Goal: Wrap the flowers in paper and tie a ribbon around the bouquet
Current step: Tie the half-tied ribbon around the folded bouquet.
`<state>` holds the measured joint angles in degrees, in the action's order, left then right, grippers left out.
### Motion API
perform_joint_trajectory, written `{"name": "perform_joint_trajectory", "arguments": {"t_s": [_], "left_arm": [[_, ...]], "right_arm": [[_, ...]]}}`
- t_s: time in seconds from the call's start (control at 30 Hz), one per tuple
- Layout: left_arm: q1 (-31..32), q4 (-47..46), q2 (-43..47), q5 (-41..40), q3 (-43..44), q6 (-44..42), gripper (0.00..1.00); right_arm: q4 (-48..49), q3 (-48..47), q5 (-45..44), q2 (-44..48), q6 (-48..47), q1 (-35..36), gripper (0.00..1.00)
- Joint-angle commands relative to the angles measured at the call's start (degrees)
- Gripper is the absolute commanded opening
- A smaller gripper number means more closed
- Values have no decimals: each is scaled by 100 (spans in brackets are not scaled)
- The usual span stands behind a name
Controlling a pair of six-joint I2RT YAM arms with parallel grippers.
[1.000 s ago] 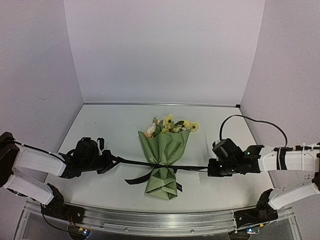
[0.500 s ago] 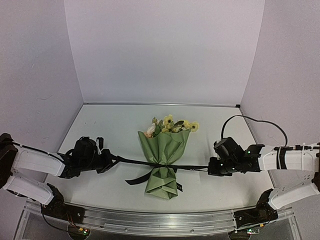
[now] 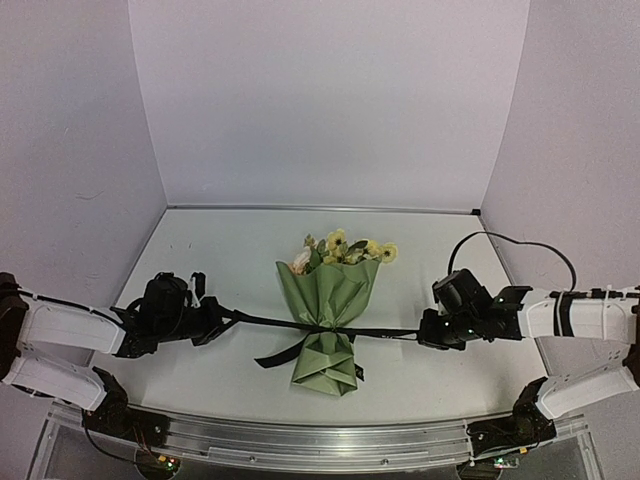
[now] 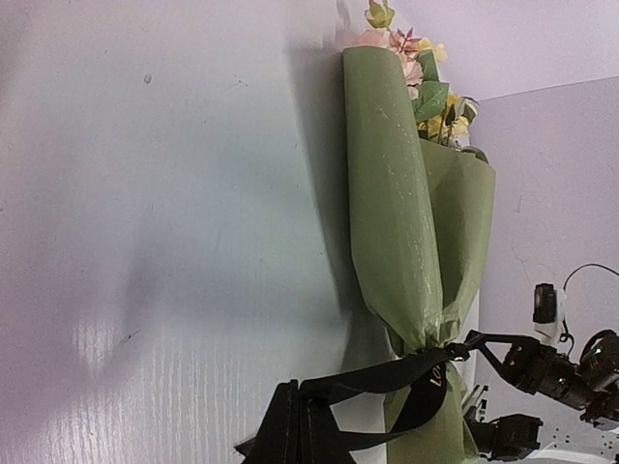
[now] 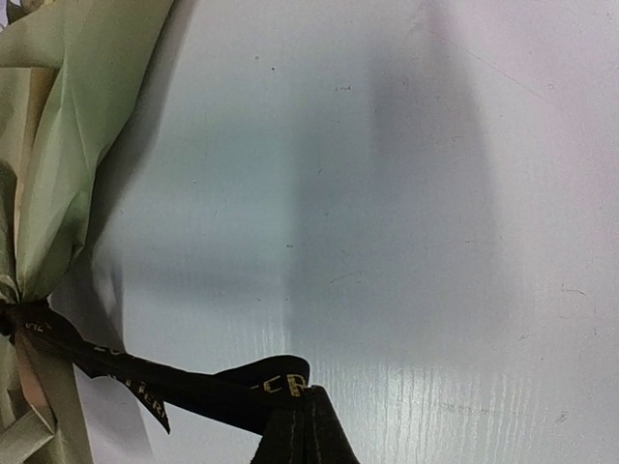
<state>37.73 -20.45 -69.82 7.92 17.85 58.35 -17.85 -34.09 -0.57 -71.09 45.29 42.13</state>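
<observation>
Bouquet (image 3: pixel 330 295) cinched by taut black ribbon (image 3: pixel 270 322); left fingers (image 4: pixel 283 433) and right fingers (image 5: pixel 285 440) pinch its ends.

Top view: soft, even overhead light, lilac cast on walls (image 3: pixel 330 100). Wide-angle lens bows the rail (image 3: pixel 300 440) at 6 o'clock & wall edges at 3 and 9. Table (image 3: pixel 230 250) bright, no hard glare; bouquet (image 3: pixel 330 300) drops a thin shadow twd 6. Left wrist view: broad grey shadow at 9, white sheen at 7, paper (image 4: pixel 387 222) sharp, bg at 4 soft. Right wrist view: shadow band thru centre, sheen at 5, ribbon (image 5: pixel 145 372) at 7 slightly blurred.
</observation>
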Motion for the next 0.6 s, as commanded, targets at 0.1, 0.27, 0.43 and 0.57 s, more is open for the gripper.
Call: {"name": "perform_joint_trajectory", "arguments": {"t_s": [0.1,0.27,0.43,0.57], "left_arm": [[-723,764,241,-1756,-284,-166,0],[-721,562,30,-1372,-97,-404,0],[-674,449,-166,-1055,62,-639,0],[-532,498,-262,-1045,152,-715,0]], "right_arm": [[-2366,320,-1442,149,-103,-564,0],[-2362,22,-893,-165,-261,-503,0],[-2432,-282,-866,-393,-342,-214,0],[-2450,-350,-917,-485,-298,-40,0]]}}
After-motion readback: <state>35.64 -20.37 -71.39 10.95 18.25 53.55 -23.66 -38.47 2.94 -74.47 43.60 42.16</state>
